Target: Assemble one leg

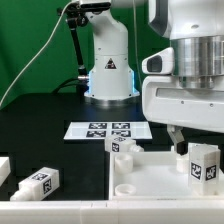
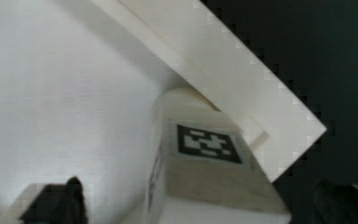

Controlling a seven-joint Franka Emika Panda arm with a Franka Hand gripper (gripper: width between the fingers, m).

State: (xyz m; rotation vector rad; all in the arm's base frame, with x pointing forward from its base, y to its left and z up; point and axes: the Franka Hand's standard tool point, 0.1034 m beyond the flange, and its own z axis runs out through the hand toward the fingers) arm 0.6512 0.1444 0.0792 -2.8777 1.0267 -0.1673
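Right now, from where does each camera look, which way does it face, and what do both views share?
Exterior view: off the arm, low at the table edge, facing the robot base across the panel; the gripper hangs near.
Wrist view: on the wrist, looking down along the fingertips at the leg.
Shared: the leg and panel.

No readable text; only square marker tags on the leg (image 2: 208, 143) and marker board (image 1: 106, 130).

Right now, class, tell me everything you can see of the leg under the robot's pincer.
The leg is a short, chunky white peg, plastic by its look, with a black-and-white square tag on its side. It stands upright in a corner of the white square panel, at the exterior view's right. The pincer hangs beside it; contact cannot be told.
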